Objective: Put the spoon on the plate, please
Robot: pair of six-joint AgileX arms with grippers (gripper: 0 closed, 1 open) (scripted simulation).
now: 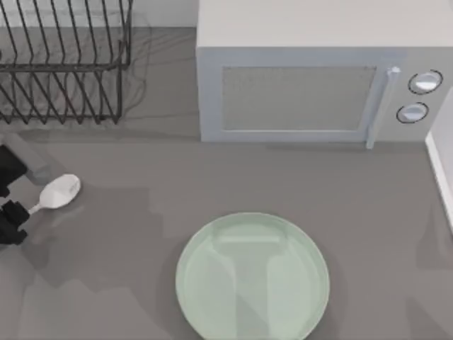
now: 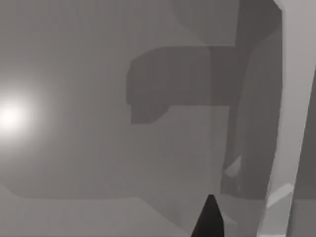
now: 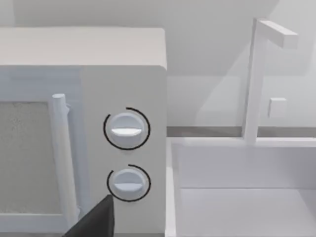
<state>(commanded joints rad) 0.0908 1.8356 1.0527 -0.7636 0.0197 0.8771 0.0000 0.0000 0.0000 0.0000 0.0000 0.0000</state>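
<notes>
The white spoon (image 1: 59, 191) is at the table's far left, its bowl pointing right and its thin handle running back to my left gripper (image 1: 13, 195) at the left edge. The handle's end meets the gripper's black parts, and whether it is held is unclear. The pale mint-green plate (image 1: 252, 278) lies flat at the front centre, well to the right of the spoon, with nothing on it. In the left wrist view a dark tip of the left gripper (image 2: 210, 222) hangs over grey table. A dark part of my right gripper (image 3: 94, 222) faces the microwave's knobs.
A black wire dish rack (image 1: 64, 64) stands at the back left. The white microwave (image 1: 311, 85) spans the back centre, its door shut. A white basin wall (image 1: 440, 163) lines the right edge, with a tap (image 3: 256, 84) behind it.
</notes>
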